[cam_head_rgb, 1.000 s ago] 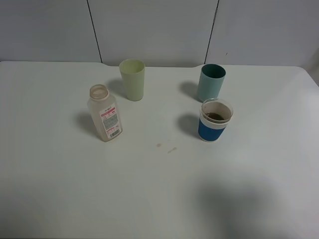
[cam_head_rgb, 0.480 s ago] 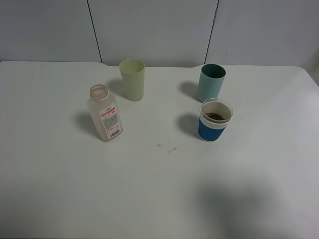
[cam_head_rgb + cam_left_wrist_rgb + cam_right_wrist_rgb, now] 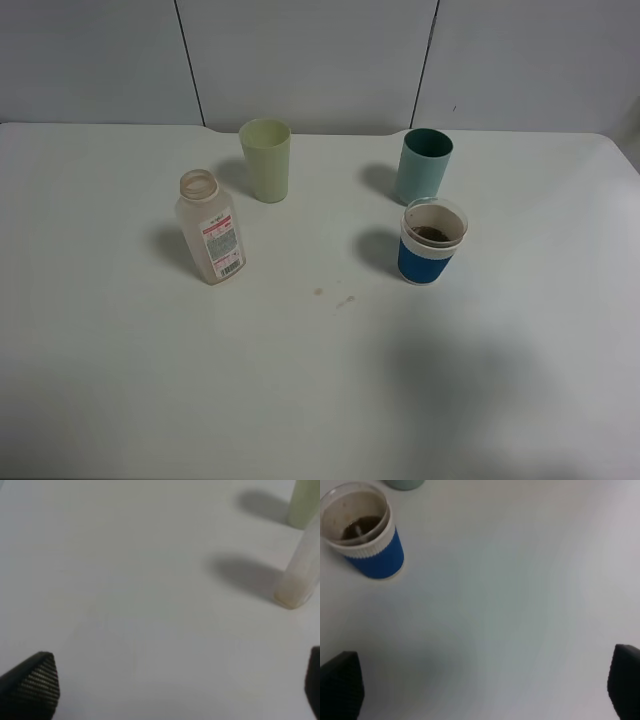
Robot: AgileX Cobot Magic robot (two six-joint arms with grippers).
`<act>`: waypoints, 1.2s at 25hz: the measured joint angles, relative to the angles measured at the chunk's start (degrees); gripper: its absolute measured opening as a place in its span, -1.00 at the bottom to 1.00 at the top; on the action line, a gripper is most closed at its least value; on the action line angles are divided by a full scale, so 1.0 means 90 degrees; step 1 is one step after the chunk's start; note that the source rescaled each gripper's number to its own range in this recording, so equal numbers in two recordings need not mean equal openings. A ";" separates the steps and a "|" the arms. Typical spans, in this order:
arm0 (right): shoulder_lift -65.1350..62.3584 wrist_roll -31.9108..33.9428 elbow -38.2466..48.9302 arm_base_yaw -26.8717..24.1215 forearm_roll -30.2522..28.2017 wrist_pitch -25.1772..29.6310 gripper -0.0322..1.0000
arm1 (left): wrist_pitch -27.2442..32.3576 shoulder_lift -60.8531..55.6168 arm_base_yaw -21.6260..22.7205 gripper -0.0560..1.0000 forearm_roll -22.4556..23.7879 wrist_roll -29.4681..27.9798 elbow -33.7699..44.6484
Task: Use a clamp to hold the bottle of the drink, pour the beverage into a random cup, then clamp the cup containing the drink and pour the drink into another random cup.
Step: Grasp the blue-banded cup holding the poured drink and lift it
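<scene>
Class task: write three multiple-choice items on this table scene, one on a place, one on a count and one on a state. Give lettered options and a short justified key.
1. Seen from the high camera, what stands just behind the blue-banded cup?
A the pale green cup
B the teal cup
C the bottle

2. How many cups are on the table?
A two
B three
C four

3. The blue-banded cup is:
A empty
B tipped over
C upright with a little dark liquid in it

Key:
1 B, the teal cup sits right behind it.
2 B, the high view shows three cups.
3 C, the right wrist view shows brown liquid at its bottom.
</scene>
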 joint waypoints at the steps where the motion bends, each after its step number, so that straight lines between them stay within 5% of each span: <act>1: 0.0564 -0.0007 -0.0150 0.0000 0.0045 -0.0407 0.85 | 0.0000 0.0000 0.0000 1.00 0.0000 0.0000 0.0000; 9: 0.2562 -0.0371 -0.0246 0.0216 0.0093 -0.1968 0.85 | 0.0000 0.0000 0.0000 1.00 0.0000 0.0000 0.0000; 19: 0.4543 0.0062 -0.0246 0.2399 -0.0108 -0.4588 0.85 | 0.0000 0.0000 0.0000 1.00 0.0000 0.0000 0.0000; 30: 0.5171 0.0758 -0.0246 0.3040 -0.0683 -0.5656 0.85 | 0.0000 0.0000 0.0000 1.00 0.0000 0.0000 0.0000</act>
